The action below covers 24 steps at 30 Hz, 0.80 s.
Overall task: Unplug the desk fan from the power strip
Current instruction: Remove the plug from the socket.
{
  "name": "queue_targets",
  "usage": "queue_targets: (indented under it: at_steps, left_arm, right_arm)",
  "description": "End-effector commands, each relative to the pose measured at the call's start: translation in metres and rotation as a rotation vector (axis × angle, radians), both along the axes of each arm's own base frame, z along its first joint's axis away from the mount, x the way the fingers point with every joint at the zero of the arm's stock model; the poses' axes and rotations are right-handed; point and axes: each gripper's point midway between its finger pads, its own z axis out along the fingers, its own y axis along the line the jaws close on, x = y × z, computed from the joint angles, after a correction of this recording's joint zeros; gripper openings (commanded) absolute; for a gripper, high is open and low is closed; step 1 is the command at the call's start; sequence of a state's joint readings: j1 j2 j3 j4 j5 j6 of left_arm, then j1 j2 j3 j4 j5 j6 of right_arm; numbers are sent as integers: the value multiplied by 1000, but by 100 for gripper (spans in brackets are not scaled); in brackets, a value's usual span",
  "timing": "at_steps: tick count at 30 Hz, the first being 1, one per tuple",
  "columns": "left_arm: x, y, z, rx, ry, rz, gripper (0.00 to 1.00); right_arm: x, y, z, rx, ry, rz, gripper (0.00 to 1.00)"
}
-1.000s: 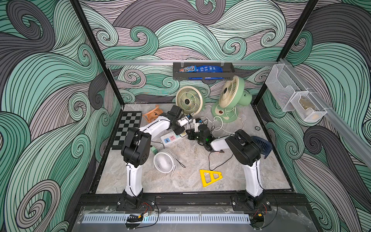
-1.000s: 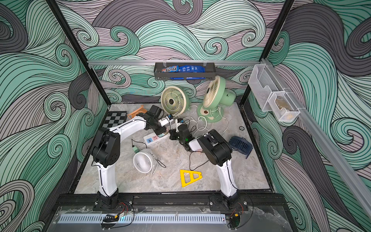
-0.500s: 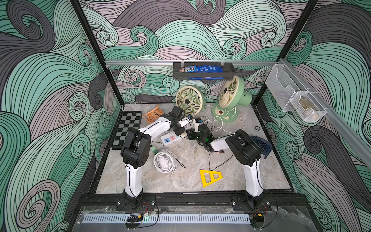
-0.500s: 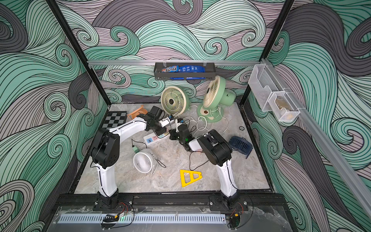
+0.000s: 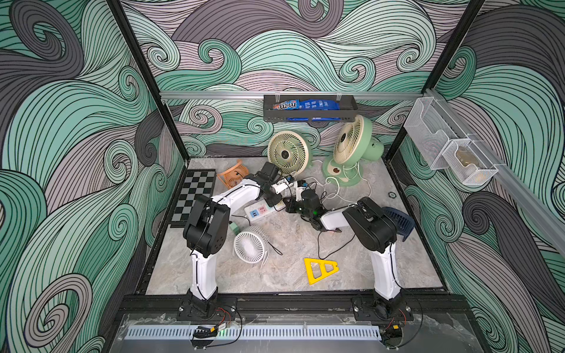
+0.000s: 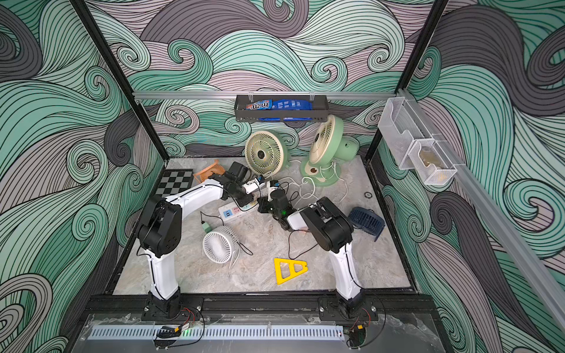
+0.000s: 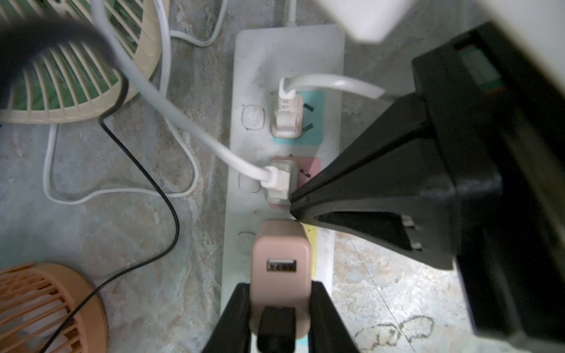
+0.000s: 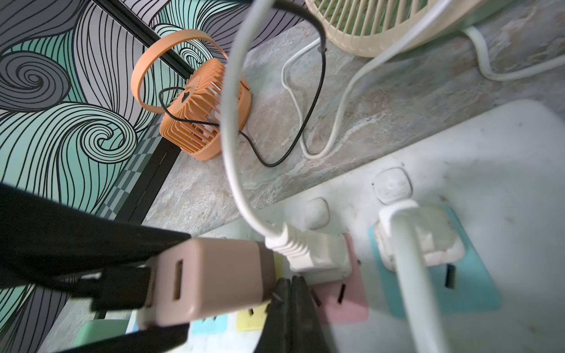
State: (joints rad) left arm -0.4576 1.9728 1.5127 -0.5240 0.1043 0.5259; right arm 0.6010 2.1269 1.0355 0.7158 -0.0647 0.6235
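Left gripper (image 7: pixel 279 285): jaws part-closed, clamped on both sides of the pink USB adapter (image 7: pixel 281 253), with a black lead (image 7: pixel 276 330) plugged into the adapter end nearest the wrist. The adapter sits over the yellow socket of the power strip (image 7: pixel 287 52). Can't tell whether its prongs are seated or out; the right wrist view shows yellow socket slots exposed just beside it.

Right gripper (image 7: pixel 295 207): clenched, nothing between the fingers. Its tip is down on the strip face at the edge of the pink socket, between the adapter and the white plug (image 7: pixel 282 180), touching or just short of that plug. Same in the right wrist view: shut tips (image 8: pixel 289 284) on the strip beside the pink socket.

Second white plug (image 7: pixel 286 117) is in the blue socket at the cord end, well apart from both grippers.

Power strip lies flat on the table mid-scene in both top views (image 5: pixel 260 211) (image 6: pixel 232 212), USB end toward the left arm, the rest hidden under the two wrists.

Around it:
- cream fan (image 5: pixel 287 152) and green fan (image 5: pixel 351 146) upright at the back, white cords looping toward the strip
- orange fan (image 8: pixel 201 122) near the left wall
- small white fan (image 5: pixel 249 246) in front of the strip
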Motion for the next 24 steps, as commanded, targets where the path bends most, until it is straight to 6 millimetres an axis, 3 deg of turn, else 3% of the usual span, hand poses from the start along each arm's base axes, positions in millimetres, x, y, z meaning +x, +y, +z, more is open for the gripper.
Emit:
queue_targets:
  at_steps: [1,6,10,18,24]
  left_arm:
    - [1,0,4,-49,37,20,0]
    - [-8,-4,13,17,-57,-64,0]
    - [-3,-5,18,92,-191,-89,0]
    - [4,0,22,-57,-11,3,0]
    - [-3,-1,18,21,-79,-66,0]
  right_arm:
    - [-23,-8,-56,-110,146,21,5]
    - [-21,-8,-56,-112,145,23,5]
    - [-21,-6,-57,-114,148,26,5]
    - [-21,-5,-57,-118,144,30,5]
    - [-21,-5,-57,-119,142,29,5]
